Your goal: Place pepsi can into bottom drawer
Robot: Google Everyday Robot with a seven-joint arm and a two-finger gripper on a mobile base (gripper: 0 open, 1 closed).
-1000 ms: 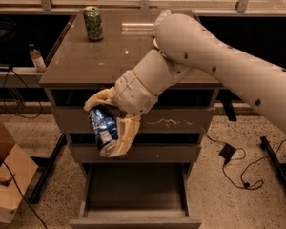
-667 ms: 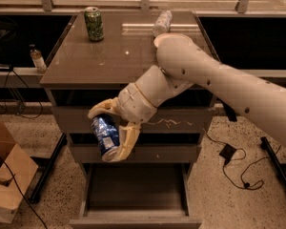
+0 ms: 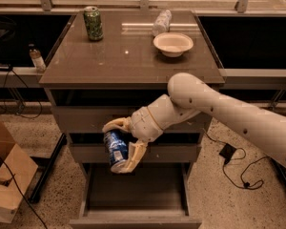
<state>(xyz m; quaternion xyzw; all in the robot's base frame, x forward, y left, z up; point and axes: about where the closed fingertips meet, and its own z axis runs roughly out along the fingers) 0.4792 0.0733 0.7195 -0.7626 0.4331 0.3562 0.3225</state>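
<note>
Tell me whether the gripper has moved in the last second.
Yes. The gripper, shut on the pepsi can, has dropped lower against the cabinet front, toward the open bottom drawer.

The one camera, fairly near, looks down from in front of the cabinet (image 3: 128,63), framing its top, the open bottom drawer (image 3: 133,197) and, centre-left, the gripper (image 3: 119,149) clasping the pepsi can (image 3: 115,146).

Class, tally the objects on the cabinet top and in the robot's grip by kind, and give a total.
Drink cans: 2, the green aluminium can on the brown cabinet top and the blue aluminium pepsi can in the gripper, over the open bottom drawer.
Bowls: 1, the beige round bowl.
Cylinders: 1, the white-wrapped cylinder.
Total: 4.
</note>
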